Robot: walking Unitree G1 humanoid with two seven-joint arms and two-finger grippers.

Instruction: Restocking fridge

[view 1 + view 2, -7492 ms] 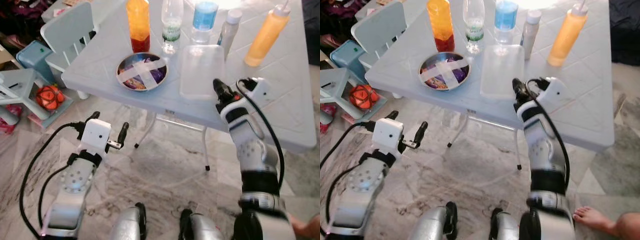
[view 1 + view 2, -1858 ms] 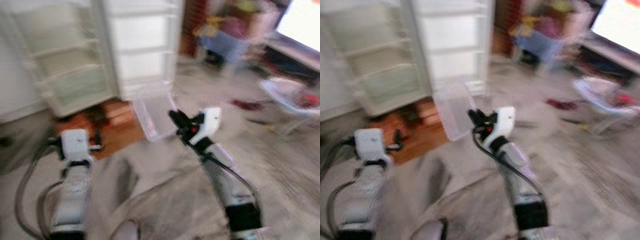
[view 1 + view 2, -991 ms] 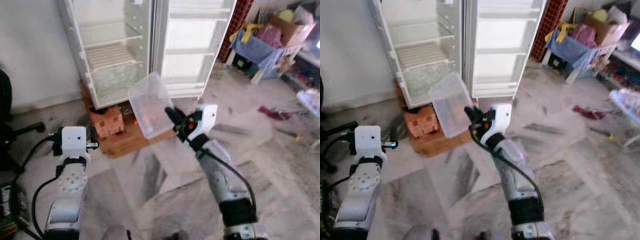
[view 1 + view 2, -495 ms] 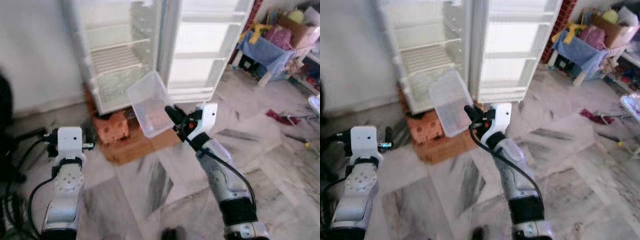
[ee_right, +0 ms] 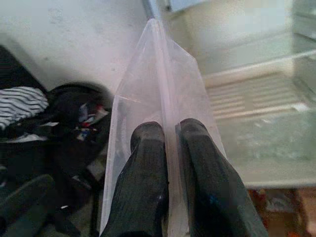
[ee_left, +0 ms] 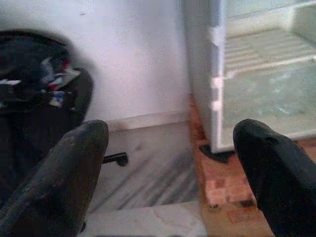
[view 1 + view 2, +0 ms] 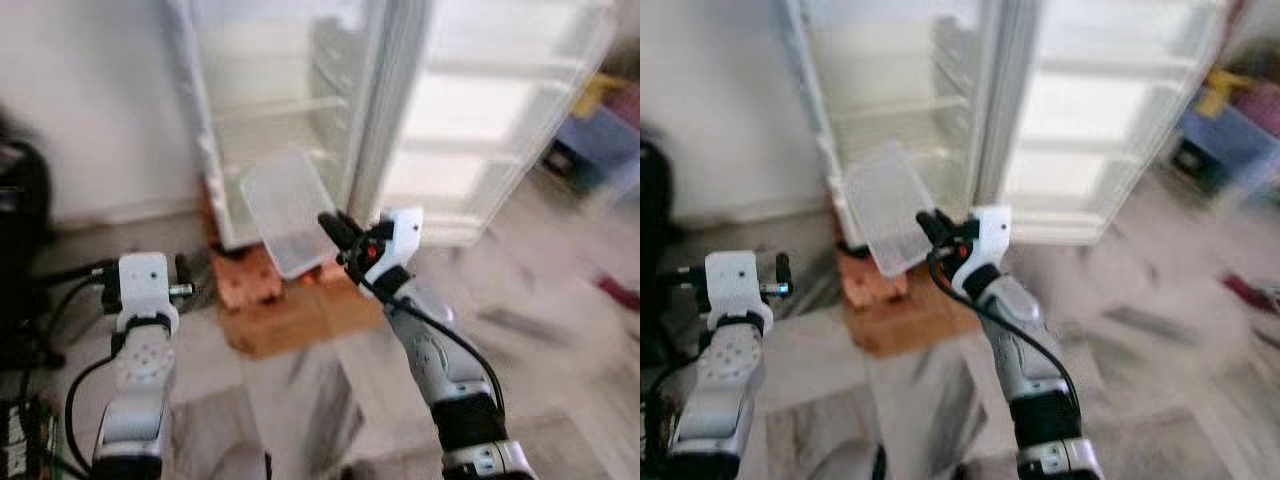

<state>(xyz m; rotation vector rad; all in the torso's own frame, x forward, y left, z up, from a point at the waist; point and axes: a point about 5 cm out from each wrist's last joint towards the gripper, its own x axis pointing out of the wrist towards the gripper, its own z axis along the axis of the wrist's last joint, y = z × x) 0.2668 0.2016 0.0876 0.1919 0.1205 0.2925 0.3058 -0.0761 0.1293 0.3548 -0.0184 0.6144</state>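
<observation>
Clear plastic container [image 7: 288, 212] is pinched by its wall in the right hand [image 7: 338, 238], raised before the open fridge [image 7: 290, 110]. Left hand [image 6: 168, 163] hovers released, low beside it. No writing readable.

no readable text, no labels, brands, numbers or signs

The clear container [image 7: 288, 211], once on the table, now nears the open fridge [image 7: 290, 110].

Grey-veined marble tile floor [image 7: 560, 330], carrying a low platform of orange-red bricks [image 7: 290, 305]; the open white fridge [image 7: 300, 110] stands on these bricks, beyond the right end effector [image 7: 335, 235].
</observation>
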